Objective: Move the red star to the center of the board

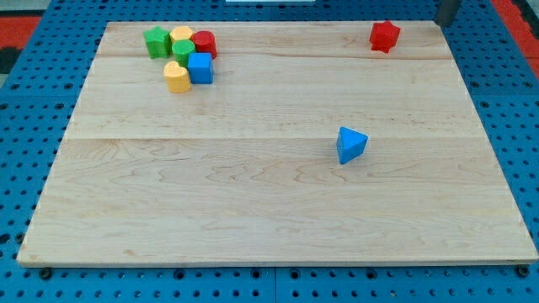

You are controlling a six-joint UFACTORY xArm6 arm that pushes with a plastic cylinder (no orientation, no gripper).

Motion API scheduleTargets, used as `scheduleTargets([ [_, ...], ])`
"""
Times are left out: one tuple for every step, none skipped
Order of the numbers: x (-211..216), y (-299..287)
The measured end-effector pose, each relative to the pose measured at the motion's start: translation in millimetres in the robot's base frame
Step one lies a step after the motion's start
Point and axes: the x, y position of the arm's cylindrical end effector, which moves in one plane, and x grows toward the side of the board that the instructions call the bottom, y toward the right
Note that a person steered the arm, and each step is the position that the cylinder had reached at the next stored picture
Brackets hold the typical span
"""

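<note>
Pale wooden board [253, 194] — red star [384, 36] near top edge, my tip [439, 22] apart, upper right — no claw.

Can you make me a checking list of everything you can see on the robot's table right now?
Surface: pale wooden board, lying flat on a blue pegboard.
Job's things: red star near the board's top edge, toward the view's right, far from the board's middle.
Clutter: blue triangle block alone, right of centre. Cluster at the view's top left: green block, yellow block, smaller green block, red block, blue cube, second yellow block.
My tip: dark rod at the view's top right, beyond the star; its end touches nothing.
Cables: nothing seen.
Surroundings: red strips past the pegboard.
</note>
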Motion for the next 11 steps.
scheduleTargets([
  [6,-13],
  [39,-37],
  [37,-87],
  [30,-135],
  [6,-127],
  [21,-147],
  [66,-168],
  [56,-170],
  [36,-162],
  [35,-162],
  [35,-162],
])
